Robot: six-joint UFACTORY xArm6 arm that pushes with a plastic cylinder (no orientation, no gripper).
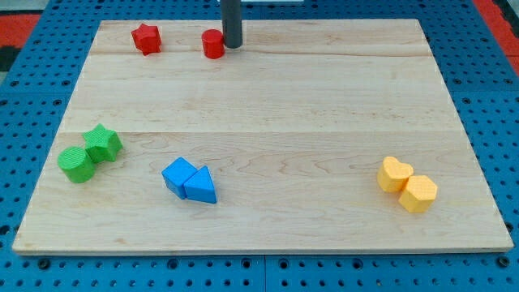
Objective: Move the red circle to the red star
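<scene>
The red circle point(213, 44) sits near the view's top edge of the wooden board point(268, 97), left of centre. The red star point(146, 38) lies to its left, with a gap of about one and a half block widths between them. My tip point(233, 45) is at the red circle's right side, touching it or nearly so. The dark rod rises straight up out of the view's top.
A green star point(104, 143) and a green cylinder point(77, 164) touch at the view's left. A blue cube point(178, 174) and a blue triangle point(201, 186) touch at the bottom centre-left. A yellow heart point(395, 173) and a yellow hexagon point(418, 194) touch at the bottom right.
</scene>
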